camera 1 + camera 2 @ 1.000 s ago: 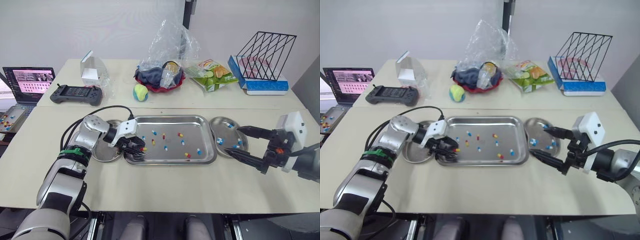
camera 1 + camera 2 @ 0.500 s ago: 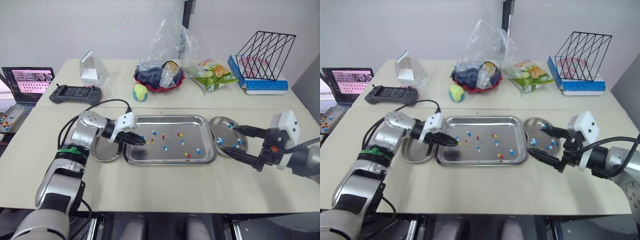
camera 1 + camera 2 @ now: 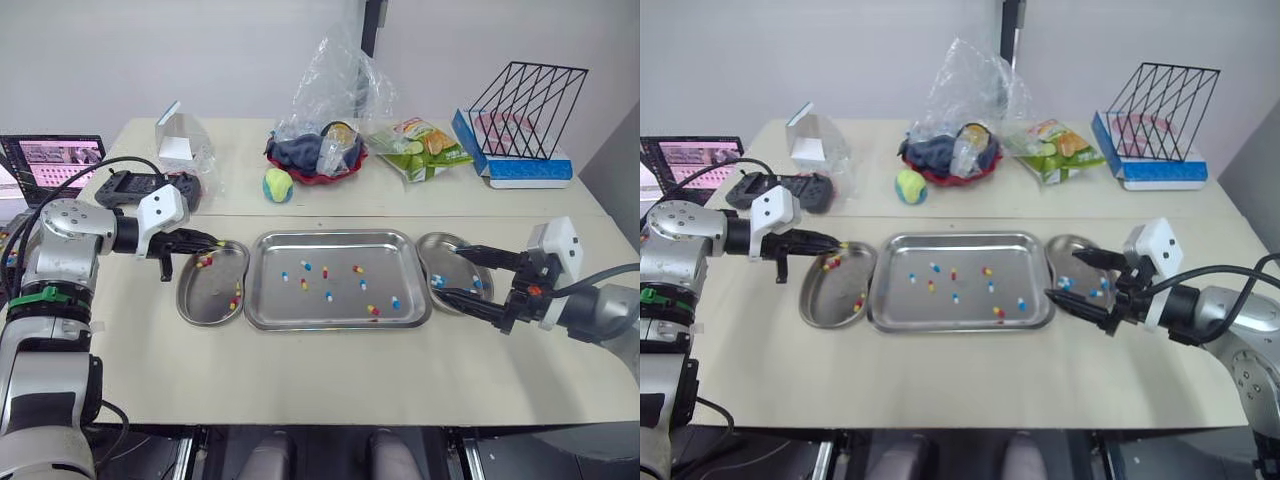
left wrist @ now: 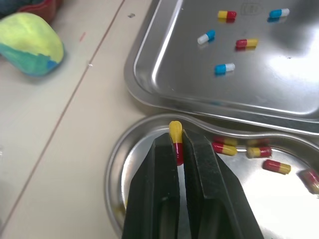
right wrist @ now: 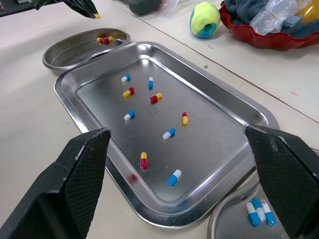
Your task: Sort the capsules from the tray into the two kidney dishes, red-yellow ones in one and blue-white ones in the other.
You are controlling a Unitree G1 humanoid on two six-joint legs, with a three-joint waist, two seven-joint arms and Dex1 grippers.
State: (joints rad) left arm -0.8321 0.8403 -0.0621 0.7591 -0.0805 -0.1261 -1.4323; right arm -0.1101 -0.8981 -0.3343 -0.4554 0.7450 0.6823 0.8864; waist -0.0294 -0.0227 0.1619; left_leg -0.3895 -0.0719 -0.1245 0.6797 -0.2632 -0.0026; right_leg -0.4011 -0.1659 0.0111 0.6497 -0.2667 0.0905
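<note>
My left gripper (image 3: 213, 243) is shut on a red-yellow capsule (image 4: 175, 139) and hangs over the far end of the left kidney dish (image 3: 203, 303). That dish holds several red-yellow capsules (image 3: 235, 300). The steel tray (image 3: 340, 237) in the middle carries several loose capsules of both kinds, such as a red-yellow one (image 3: 374, 310) and a blue-white one (image 3: 396, 302). The right kidney dish (image 3: 459, 272) holds a few blue-white capsules (image 3: 438, 281). My right gripper (image 3: 452, 270) stands wide open just above that dish, with nothing between its fingers.
Behind the tray lie a yellow-green ball (image 3: 277, 184), a red bowl with cloth under a plastic bag (image 3: 318, 155) and a snack packet (image 3: 420, 145). A game controller (image 3: 140, 186), a clear box (image 3: 178, 140) and a laptop (image 3: 50, 160) sit far left. A wire rack (image 3: 525, 95) stands far right.
My left gripper has lifted a red-yellow capsule from the tray's left end and carried it left over the left dish. The right gripper has edged in over the right dish.
</note>
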